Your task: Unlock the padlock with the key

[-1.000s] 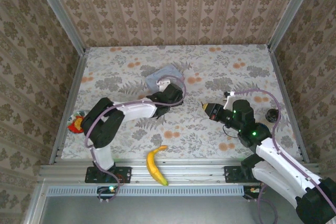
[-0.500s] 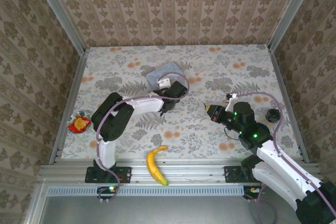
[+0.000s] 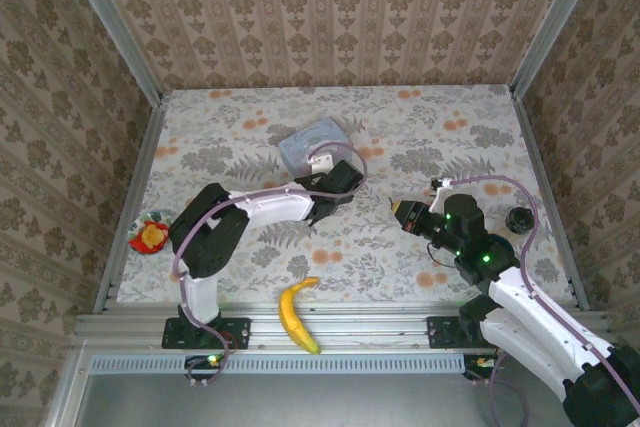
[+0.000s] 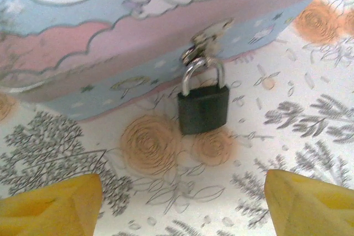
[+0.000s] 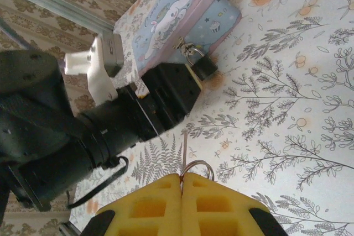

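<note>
From above, my left gripper [image 3: 335, 176] sits at the near edge of the tin [image 3: 308, 141], mid-table. My right gripper [image 3: 399, 209] hovers well to its right, tips turned toward the tin. A banana [image 3: 296, 315] lies by the near edge of the table [image 3: 420, 127]. The padlock is too small for me to pick out here.

In my left wrist view the padlock [image 4: 203, 109] hangs against the tin's side wall. Its shackle [image 4: 188, 77] is hooked through the tin's hasp [image 4: 209, 34], both legs seated in the body. Its long axis runs from the hasp toward me, shackle end at the tin and flat bottom facing my fingers [image 4: 52, 208]. These are spread wide, one at each lower corner, apart from the padlock and gripping nothing.

In my right wrist view my pads [image 5: 149, 208] are pressed together on the key [image 5: 197, 162]. Its thin blade and round ring poke out past the tips, toward the padlock. The blade points forward, away from the tips. Beyond, the padlock hangs off the tin's hasp just past my left gripper's black nose, its body slanting down to the right.
</note>
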You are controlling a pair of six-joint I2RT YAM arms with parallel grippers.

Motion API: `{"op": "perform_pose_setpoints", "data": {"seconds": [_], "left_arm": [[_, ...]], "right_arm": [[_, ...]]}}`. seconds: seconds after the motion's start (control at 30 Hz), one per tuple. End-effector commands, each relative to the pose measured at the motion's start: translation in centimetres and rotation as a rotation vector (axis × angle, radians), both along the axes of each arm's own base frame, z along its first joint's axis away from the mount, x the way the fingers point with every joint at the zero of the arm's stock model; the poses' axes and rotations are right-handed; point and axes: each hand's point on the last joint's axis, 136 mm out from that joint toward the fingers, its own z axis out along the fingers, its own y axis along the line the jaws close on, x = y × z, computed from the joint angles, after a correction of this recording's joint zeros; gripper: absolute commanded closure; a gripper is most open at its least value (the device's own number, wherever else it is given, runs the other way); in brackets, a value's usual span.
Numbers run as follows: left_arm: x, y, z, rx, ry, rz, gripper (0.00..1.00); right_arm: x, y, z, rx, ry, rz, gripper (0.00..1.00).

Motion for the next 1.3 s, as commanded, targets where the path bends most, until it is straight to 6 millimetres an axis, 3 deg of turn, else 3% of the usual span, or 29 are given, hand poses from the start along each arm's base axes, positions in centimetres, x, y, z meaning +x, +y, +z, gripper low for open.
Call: {"op": "perform_pose_setpoints", "data": {"seconds": [0.0, 0.5, 1.27], "left_arm": [[1.6, -0.5, -0.2, -0.015, 0.003, 0.029, 0.22], [6.1, -0.4, -2.2, 0.009, 0.003, 0.122, 0.29], [7.9, 1.4, -3.0, 0.091, -0.058, 0.230, 0.38]], "right_arm": [[0.4, -0.5, 0.8, -0.028, -0.018, -0.022, 1.00], [0.6, -0.4, 0.8, -0.019, -0.017, -0.020, 1.00], [0.5, -0.2, 0.2, 0.002, -0.008, -0.018, 1.00]]}}
